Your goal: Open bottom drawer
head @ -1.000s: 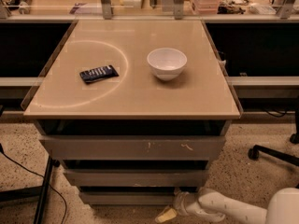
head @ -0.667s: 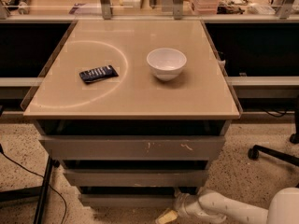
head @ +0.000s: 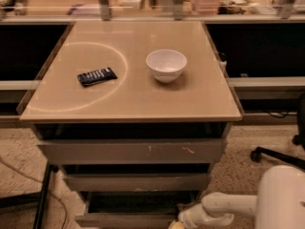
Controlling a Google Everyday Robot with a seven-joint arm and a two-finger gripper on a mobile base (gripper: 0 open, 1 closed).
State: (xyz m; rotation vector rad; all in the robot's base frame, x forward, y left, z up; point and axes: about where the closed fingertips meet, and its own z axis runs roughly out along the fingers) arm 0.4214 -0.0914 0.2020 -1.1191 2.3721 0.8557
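The grey cabinet has three handle-less drawer fronts under a beige top. The bottom drawer (head: pixel 126 220) is the lowest and narrowest front; it stands out from the cabinet, with a dark gap above it. My gripper (head: pixel 175 224) is at the frame's bottom edge, against the right end of that front, and is mostly cut off. My white arm (head: pixel 224 205) reaches to it from the lower right.
The top drawer front (head: pixel 131 151) has white scratches; the middle front (head: pixel 136 182) is below it. A white bowl (head: pixel 166 65) and a dark remote (head: pixel 96 76) lie on the cabinet top (head: pixel 133 97). An office chair base (head: pixel 279 154) stands at right, and a black stand leg (head: pixel 42 194) at left.
The bottom drawer front has come out toward the camera, and the dark gap above it has widened. My gripper has moved nearer with it.
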